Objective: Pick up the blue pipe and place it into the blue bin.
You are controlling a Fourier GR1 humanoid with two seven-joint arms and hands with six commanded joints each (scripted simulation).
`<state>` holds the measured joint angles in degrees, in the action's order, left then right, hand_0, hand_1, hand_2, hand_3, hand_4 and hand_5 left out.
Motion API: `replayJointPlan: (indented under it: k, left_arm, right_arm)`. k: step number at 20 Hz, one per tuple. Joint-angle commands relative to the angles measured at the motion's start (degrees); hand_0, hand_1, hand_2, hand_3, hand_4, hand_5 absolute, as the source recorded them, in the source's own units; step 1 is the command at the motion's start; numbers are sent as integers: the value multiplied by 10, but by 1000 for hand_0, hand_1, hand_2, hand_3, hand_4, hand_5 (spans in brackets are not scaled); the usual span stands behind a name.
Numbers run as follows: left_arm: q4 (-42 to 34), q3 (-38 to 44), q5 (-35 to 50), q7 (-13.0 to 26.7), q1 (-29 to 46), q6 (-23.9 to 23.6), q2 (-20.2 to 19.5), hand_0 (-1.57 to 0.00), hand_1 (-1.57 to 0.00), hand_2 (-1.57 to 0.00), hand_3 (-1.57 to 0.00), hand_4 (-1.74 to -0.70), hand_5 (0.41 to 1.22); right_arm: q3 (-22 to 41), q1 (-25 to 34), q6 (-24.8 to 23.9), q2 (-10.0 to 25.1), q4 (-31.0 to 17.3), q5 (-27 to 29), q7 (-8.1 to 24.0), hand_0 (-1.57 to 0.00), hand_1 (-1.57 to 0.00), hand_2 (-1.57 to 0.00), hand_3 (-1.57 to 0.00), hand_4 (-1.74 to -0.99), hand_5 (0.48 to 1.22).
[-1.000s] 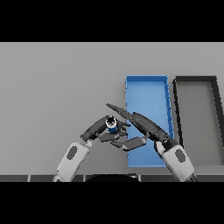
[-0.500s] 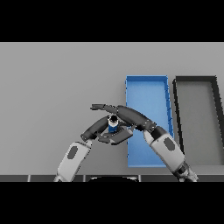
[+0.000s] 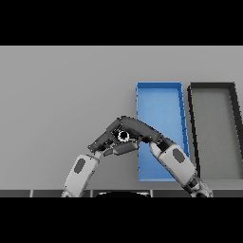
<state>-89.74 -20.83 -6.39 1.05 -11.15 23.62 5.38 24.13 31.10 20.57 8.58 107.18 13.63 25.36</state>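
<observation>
I see both robot hands meeting just left of the blue bin (image 3: pixel 159 102) on the grey worktop (image 3: pixel 61 95). The right robot hand (image 3: pixel 137 130) has its fingers curled over the pipe (image 3: pixel 123 136), whose round end shows between the two. The left robot hand (image 3: pixel 107 140) touches from the left; I cannot tell its finger state. A black bin (image 3: pixel 213 88) lies right of the blue one.

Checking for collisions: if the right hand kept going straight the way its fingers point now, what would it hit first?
The right hand points left across the pipe; first contact would likely be the left hand, closed in from the other side.
</observation>
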Motion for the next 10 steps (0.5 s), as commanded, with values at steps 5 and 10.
replayJointPlan:
  k: [5, 10]
  left_arm:
    - [-8, 8, -13, 5, 8, 9, 14, -1571, -1571, -1571, -1433, -1728, 1221]
    - [-15, 10, -50, -15, 7, -4, 10, -1571, -1571, -1571, -1454, -1724, 1221]
  right_arm:
    - [19, 11, -18, 23, -6, -1, -45, -1511, -1511, -1514, -1462, -1710, 1125]
    - [26, 3, -42, 13, -3, -33, -78, -1551, -1551, -1552, -1535, -1731, 1190]
